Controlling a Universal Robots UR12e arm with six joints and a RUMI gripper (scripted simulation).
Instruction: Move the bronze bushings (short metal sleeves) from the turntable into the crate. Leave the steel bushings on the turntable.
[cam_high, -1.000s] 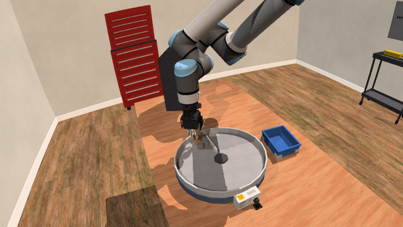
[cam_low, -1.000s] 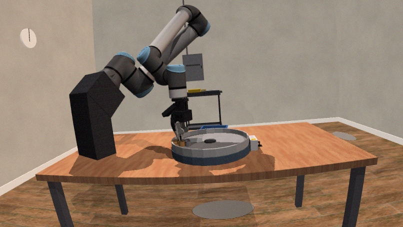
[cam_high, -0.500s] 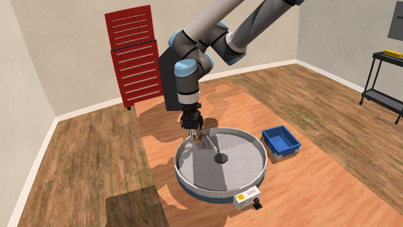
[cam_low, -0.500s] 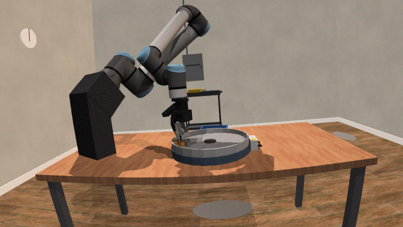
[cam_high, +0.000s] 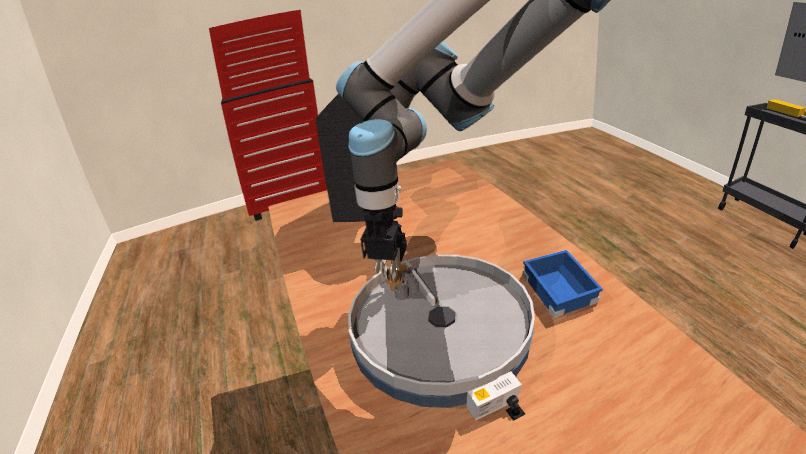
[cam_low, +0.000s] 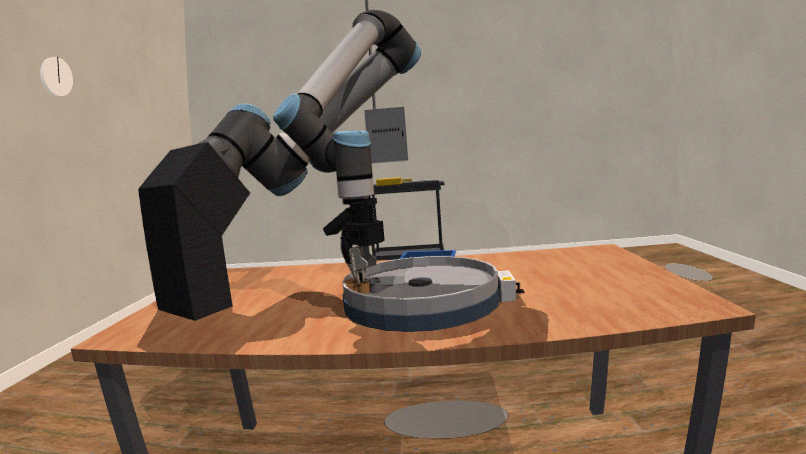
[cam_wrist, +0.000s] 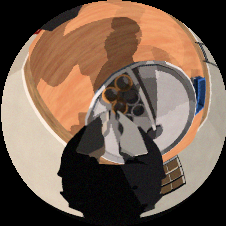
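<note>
The jaws of the gripper (cam_high: 390, 276) (cam_low: 359, 279) (cam_wrist: 113, 114) are standing clenched, almost together, and I am seeing no whole bushing between them (if a thin wall is being pinched, I cannot tell). They are pointing down inside the turntable (cam_high: 441, 388) (cam_low: 420, 304) (cam_wrist: 172, 100), close by its rim, on the side of the robot base. Right beside the fingertips, the bronze bushings (cam_high: 394, 281) (cam_low: 364, 287) (cam_wrist: 123, 75) are standing upright in a tight group; at least three orange rims are showing in the wrist view. A steel bushing (cam_high: 401, 291) (cam_wrist: 143, 111) is standing at the edge of this group, toward the turntable middle (the exact count is hard to read).

A straight grey bar (cam_high: 423, 286) (cam_wrist: 145, 100) is running beside the group toward the dark hub (cam_high: 441, 316) (cam_low: 420, 281) (cam_wrist: 156, 131), so the fingers are having the narrow side here, between bar and rim. Beyond the bar, the turntable plate is lying open up to its raised wall.

Outside, the blue crate (cam_high: 575, 298) (cam_low: 428, 254) (cam_wrist: 200, 95) is resting on the table (cam_high: 631, 366) (cam_low: 620, 293) near the rim, apart from it, and is showing its bare inner bottom.
</note>
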